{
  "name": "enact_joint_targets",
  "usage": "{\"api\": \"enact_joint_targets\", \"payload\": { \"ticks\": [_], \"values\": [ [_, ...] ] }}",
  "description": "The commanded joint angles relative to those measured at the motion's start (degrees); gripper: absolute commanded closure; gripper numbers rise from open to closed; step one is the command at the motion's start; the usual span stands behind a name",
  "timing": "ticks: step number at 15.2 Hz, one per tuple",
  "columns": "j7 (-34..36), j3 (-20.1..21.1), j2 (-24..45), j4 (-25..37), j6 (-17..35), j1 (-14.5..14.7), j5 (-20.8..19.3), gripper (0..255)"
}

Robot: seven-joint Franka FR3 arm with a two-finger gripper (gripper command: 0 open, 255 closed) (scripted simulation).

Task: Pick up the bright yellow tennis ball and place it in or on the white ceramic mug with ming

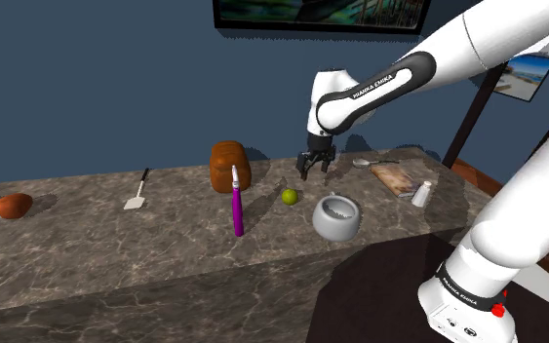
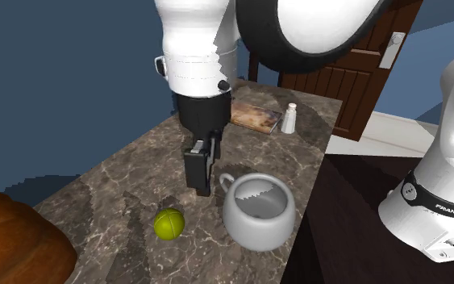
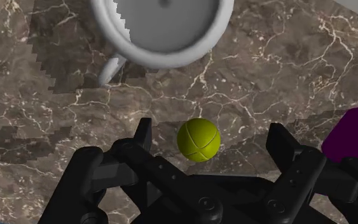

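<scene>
My fingers (image 3: pixel 143 133) are spread wide and point down at the bench (image 1: pixel 116 248), clasping nothing. In the wrist view the yellow-green tennis ball (image 3: pixel 198 140) lies on the marble between them, nearer one finger than the other, and neither touches it. In the second exterior view the fingers (image 2: pixel 201 173) hang low over the bench, just beyond the tennis ball (image 2: pixel 169 223) and close to the handle of the mug (image 2: pixel 253 230).

The mug (image 3: pixel 165 60) is pale grey and stands upright, mouth up, near the ball but apart from it. In the shoulder view the tennis ball (image 1: pixel 290 196) sits just to the left of the mug (image 1: pixel 335 226) and a little farther back.

Left of the ball a purple stick with a white tip (image 1: pixel 237 205) stands on end, with a brown loaf (image 1: pixel 230 166) behind it. Farther left lie a spatula (image 1: pixel 137 193) and a reddish-brown lump (image 1: pixel 14 206). To the right of the mug I see a white shaker (image 1: pixel 422 194) beside a wooden board (image 1: pixel 393 178).
</scene>
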Motion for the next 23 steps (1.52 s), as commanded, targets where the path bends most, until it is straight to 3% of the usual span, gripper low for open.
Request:
{"api": "enact_joint_targets", "payload": {
  "ticks": [1,10,18,23],
  "values": [
    [2.4,0.4,4.8,2.1,2.9,0.0,-1.1,0],
    [10.8,-1.4,25.4,14.2,11.4,1.2,-6.6,0],
    [11.8,-2.3,30.7,14.8,16.1,1.9,-7.8,0],
    [11.8,-2.3,30.7,14.8,16.1,1.9,-7.8,0]
  ]
}}
